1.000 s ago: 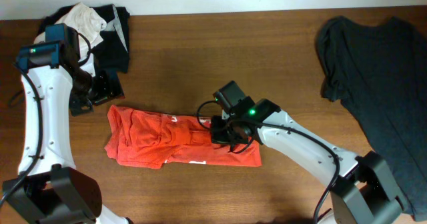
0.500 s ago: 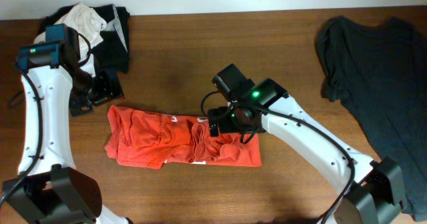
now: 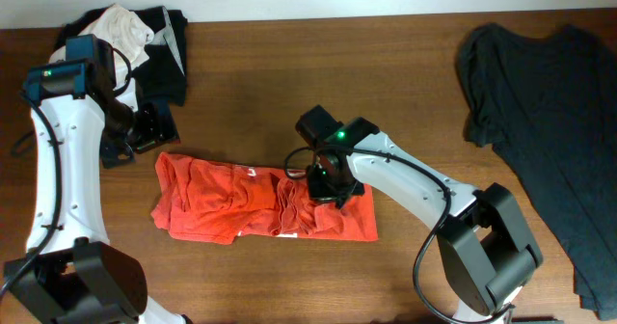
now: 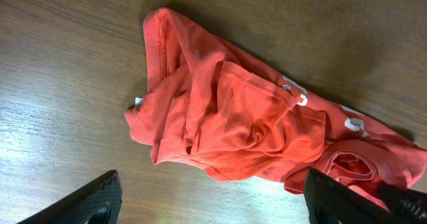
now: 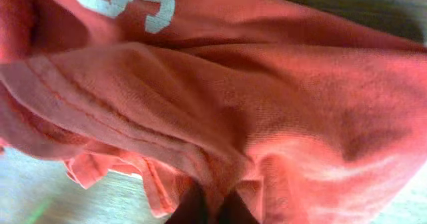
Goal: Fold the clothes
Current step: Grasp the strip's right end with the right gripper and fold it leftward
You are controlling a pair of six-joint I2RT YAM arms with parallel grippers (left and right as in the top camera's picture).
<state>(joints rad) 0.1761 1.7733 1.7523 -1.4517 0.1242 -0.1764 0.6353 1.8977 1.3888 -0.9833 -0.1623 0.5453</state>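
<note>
We judge the red-orange short-sleeved cotton T-shirt [image 3: 231, 201] partly folded: rumpled, in a long strip, right gripper [image 3: 324, 183] pinching its cloth, left gripper [image 4: 210, 191] spread wide, empty.

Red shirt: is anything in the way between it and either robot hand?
Nothing visible. The left hand hangs open above the table just beside the red shirt, and the right hand pinches its cloth.

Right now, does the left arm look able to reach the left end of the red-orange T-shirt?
Probably yes. The left hand hovers open just beyond the left end of the red-orange T-shirt, with nothing lying between them, and the right hand is on its right part only.
</note>
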